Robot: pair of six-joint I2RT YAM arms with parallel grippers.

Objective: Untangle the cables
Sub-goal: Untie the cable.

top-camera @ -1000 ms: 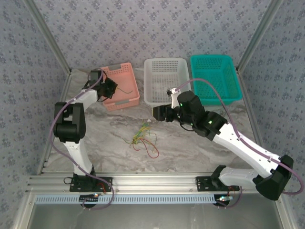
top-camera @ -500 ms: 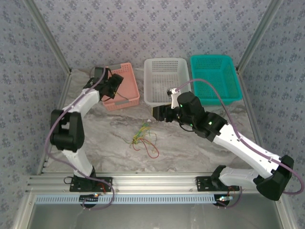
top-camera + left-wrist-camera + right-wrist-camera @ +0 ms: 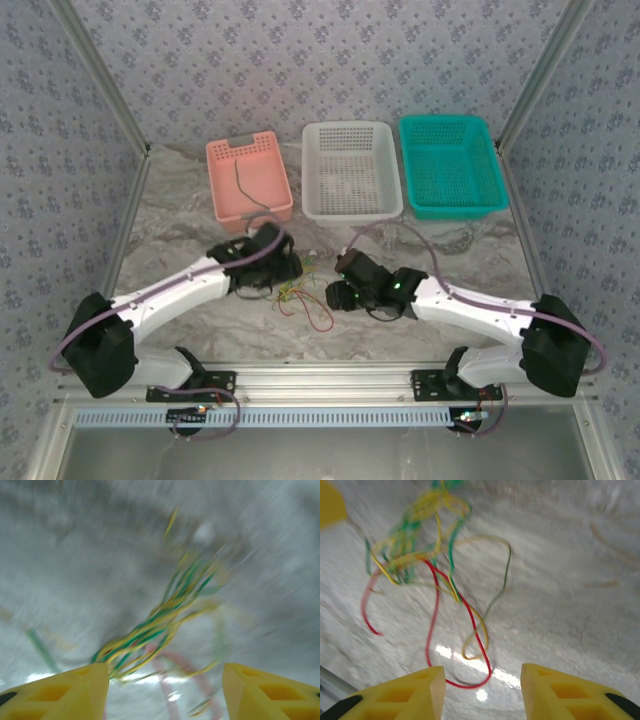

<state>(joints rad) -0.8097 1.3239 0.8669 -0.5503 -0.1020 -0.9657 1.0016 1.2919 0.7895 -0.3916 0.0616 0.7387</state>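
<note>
The cables [image 3: 305, 297], a yellow, green and red tangle, are lying in the middle of the bench [image 3: 500, 250], at six o'clock of the white basket [image 3: 350, 210]. The left claw [image 3: 165, 677] is hovering at their ten o'clock and the right claw [image 3: 482, 677] at three, both standing apart and empty. They seem to be lining up a grip. Next, each is needing its own strand, though blur is possibly hiding contact.

– Where did the top camera sit?
– High behind the arm bases [image 3: 190, 383], facing down over the whole table [image 3: 190, 225].
– And the wrist cameras?
– Both hung low and close over the table, facing down from opposite sides; all three views shared the cables [image 3: 303, 292].
</note>
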